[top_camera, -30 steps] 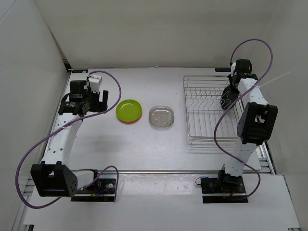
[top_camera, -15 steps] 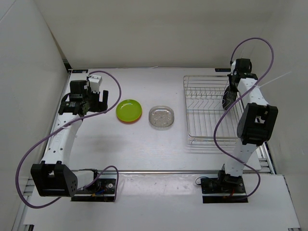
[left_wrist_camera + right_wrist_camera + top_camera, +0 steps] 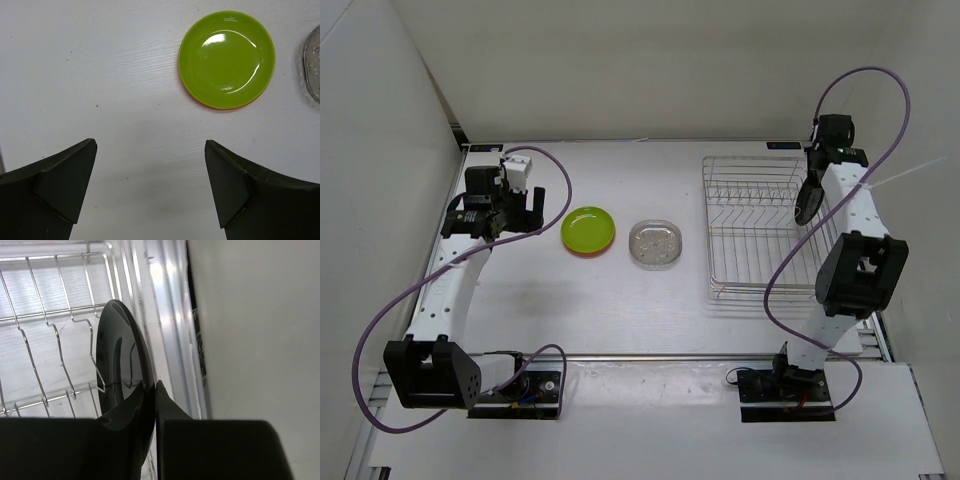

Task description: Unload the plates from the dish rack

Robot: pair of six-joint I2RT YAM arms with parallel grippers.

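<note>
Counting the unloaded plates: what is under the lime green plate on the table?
An orange plate lies under the lime green plate; only a thin crescent of its rim shows. The rest is covered.

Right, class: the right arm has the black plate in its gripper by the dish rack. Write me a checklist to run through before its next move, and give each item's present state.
1. Right gripper shut on the black plate: ok.
2. Plate's lower edge free of the dish rack wires: cannot tell, the gripper hides it.
3. No other plate left in the rack: ok.
4. Bare table near the clear plate for setting down: ok.
5. Left gripper open, away from the rack, beside the lime green plate stacked on the orange plate: ok.
</note>
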